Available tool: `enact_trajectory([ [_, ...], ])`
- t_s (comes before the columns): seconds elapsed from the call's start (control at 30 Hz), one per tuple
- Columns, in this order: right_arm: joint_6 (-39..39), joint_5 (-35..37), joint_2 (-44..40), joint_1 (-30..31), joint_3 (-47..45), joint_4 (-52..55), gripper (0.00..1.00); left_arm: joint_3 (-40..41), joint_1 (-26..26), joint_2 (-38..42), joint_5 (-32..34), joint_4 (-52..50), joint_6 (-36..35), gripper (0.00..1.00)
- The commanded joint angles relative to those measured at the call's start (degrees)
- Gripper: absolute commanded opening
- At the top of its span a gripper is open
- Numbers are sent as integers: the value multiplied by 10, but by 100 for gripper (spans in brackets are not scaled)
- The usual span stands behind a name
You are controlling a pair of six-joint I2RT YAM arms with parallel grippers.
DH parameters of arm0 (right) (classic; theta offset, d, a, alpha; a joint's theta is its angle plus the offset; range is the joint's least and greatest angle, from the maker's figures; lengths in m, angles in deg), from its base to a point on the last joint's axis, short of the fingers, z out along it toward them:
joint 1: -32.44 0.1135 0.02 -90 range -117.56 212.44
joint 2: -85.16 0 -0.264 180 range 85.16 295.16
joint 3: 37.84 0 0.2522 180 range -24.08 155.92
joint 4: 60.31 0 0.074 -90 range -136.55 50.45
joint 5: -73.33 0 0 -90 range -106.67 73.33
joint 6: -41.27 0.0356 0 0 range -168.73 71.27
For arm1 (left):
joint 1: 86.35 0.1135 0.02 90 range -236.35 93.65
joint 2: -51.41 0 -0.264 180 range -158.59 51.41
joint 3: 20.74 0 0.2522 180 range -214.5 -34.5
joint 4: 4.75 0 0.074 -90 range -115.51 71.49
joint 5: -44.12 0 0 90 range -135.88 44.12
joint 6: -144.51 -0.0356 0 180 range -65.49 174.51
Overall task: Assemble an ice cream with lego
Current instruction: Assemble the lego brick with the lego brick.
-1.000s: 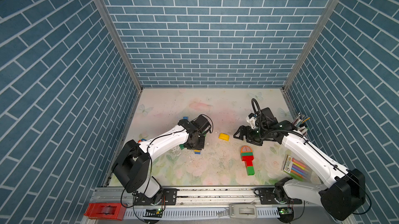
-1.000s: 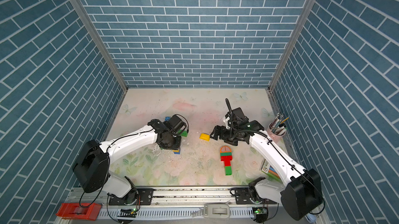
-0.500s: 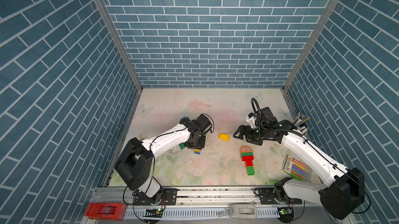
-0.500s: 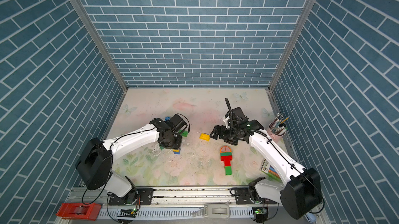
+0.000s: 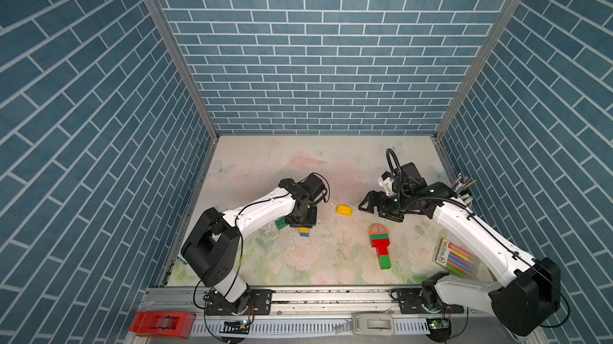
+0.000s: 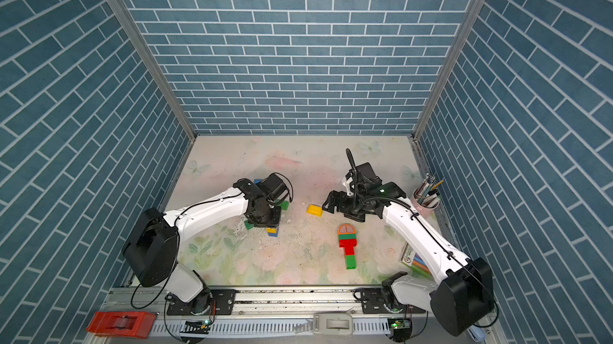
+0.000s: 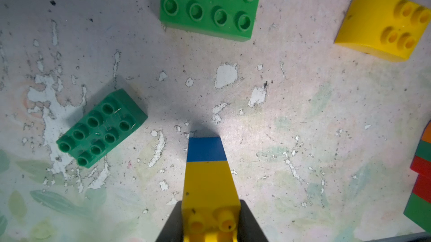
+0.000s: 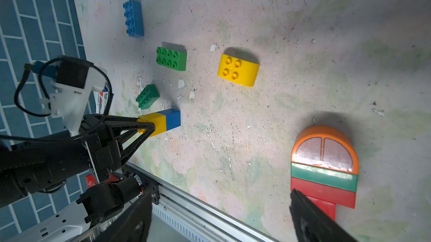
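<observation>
— What lies nearest us?
— The ice cream, flat at lower right of centre in both top views, its orange dome toward the frame's top. The marker pack is to its right.
— And our grippers?
— Further in, our left gripper is clamped on the yellow end of a yellow-and-blue stack, with a dark green brick and a light green brick near it. Our right gripper stands spread and empty, just right of the yellow round-topped piece. Farthest lies a blue brick.
</observation>
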Motion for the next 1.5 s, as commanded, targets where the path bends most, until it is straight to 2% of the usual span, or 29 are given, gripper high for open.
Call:
enact_trajectory([
  [0.0, -8, -4, 9, -1, 15, 20, 93, 32, -8, -71, -27, -6, 46, 0],
  [0.27, -20, -12, 37, -1, 38, 24, 93, 27, -19, -85, -34, 31, 104, 0],
  [0.47, -26, -11, 46, -1, 52, 31, 93, 31, -21, -59, -13, 17, 96, 1],
  [0.7, -25, -9, 45, -1, 52, 31, 93, 16, -20, -38, 15, -22, 73, 22],
  [1.47, -25, -4, 36, -1, 52, 34, 93, 23, -19, 18, 38, -21, 70, 46],
])
